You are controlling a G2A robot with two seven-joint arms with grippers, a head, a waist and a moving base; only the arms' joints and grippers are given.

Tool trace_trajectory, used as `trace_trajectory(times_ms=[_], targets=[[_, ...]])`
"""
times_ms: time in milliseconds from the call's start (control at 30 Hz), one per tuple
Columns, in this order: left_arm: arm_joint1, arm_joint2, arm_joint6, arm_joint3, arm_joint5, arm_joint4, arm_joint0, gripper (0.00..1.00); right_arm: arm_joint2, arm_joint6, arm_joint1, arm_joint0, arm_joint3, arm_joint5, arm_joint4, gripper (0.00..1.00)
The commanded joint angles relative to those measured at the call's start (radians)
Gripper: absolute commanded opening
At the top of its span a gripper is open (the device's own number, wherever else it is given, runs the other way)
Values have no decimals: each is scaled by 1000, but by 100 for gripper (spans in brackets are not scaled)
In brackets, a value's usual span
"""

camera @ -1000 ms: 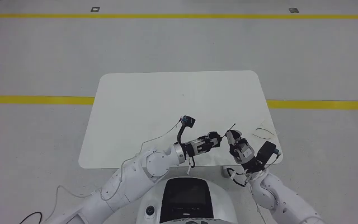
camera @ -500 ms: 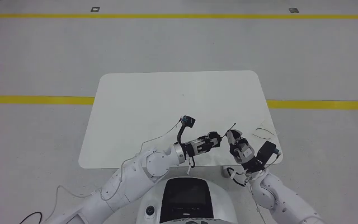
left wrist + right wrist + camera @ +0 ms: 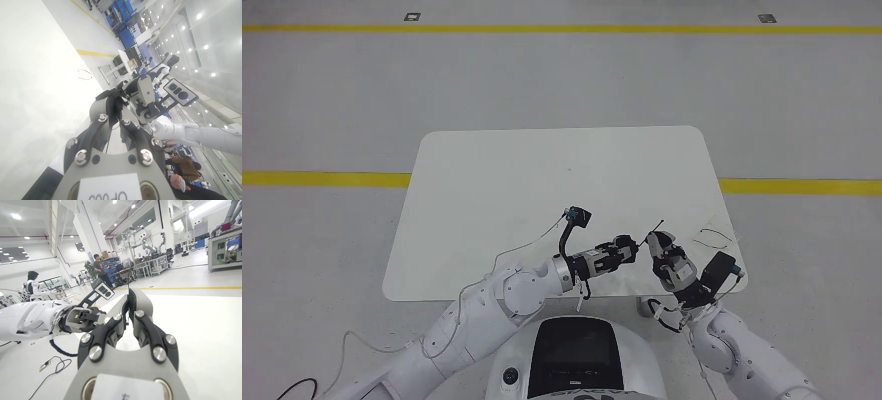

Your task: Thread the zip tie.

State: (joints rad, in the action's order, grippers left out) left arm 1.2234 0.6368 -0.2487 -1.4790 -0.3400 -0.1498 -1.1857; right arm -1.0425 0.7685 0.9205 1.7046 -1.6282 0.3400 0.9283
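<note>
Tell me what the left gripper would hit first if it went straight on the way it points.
Probably the grey right gripper, directly ahead of the left gripper in the top view; the gap looks small, though depth is uncertain.

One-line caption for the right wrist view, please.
Right gripper shut on a thin black zip tie whose end sticks out past its fingertips, the left arm close alongside.

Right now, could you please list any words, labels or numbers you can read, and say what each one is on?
Left wrist label, below the left pincer: upside down, cut by the edge, unreadable.
Right wrist label, below the right pincer: only a fragment, unreadable.
Hall signs behind: too small.
</note>
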Motion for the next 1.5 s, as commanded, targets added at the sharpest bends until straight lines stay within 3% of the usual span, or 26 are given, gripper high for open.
trace_trajectory(times_ms=[0,1467], targets=[[0,0,0,0,0,0,0,0,1,-1,0,-1,2,0,0,0],[0,0,0,0,0,0,0,0,8,20,-3,-4,4,0,-3,0]])
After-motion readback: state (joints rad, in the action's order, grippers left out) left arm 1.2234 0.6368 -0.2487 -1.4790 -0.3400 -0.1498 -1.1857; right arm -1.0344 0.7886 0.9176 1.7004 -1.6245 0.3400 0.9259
